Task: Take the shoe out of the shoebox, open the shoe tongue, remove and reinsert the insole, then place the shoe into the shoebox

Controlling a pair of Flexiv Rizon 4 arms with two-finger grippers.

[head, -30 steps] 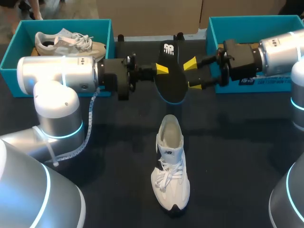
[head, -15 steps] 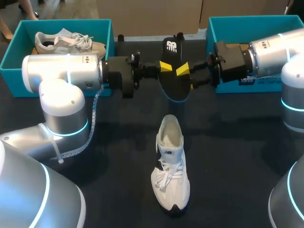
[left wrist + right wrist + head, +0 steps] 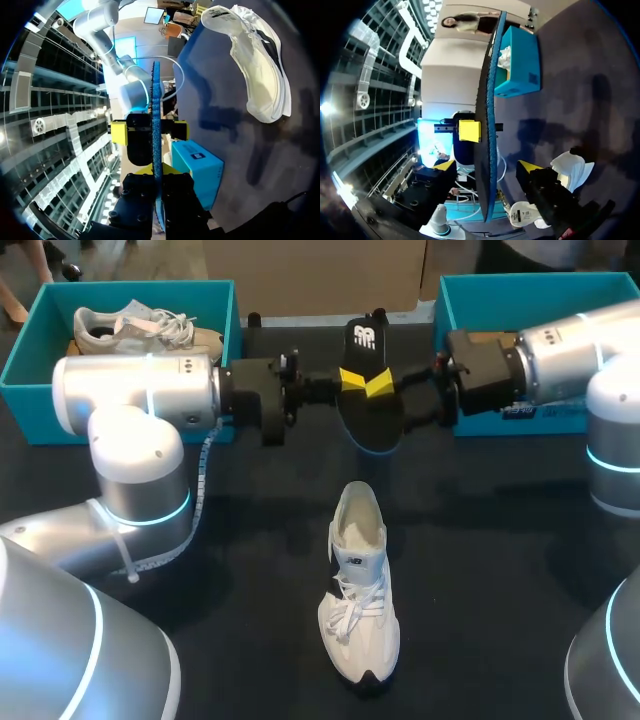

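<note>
Dark table [image 3: 480, 540], teal box at each far corner. Insole [image 3: 368, 412] is up in the air between them, just past the heel of the white shoe [image 3: 358, 590], well clear of it.

Step, by my read: insole is out and mid-handover or regrip, reinsertion not yet done.

- left gripper [image 3: 157, 171]: clamped on the insole, fingers tight against both faces near one long edge.
- right gripper [image 3: 487, 166]: fingers spread, straddling the insole from the opposite edge with a gap on each side. Not gripping.

Next move likely needs the right fingers to close before the left lets go, otherwise the insole drops. Then keep it toe-first and angle it down into the shoe's collar. It looks thin and floppy, so gripping near the heel and feeding the toe end in first seems safest. Risk: the toe end folds or snags on the tongue.

Insole: black top face, white logo at the far end, blue underside and rim, wider end towards the shoe.

Shoe: upright on its sole mid-table, toe towards the near edge, laces loose, collar gaping with pale lining visible.

Left shoebox [image 3: 28, 352] holds a second shoe [image 3: 140, 328]. Right shoebox [image 3: 448, 302] is partly hidden by the arm, so I can't tell its contents.
</note>
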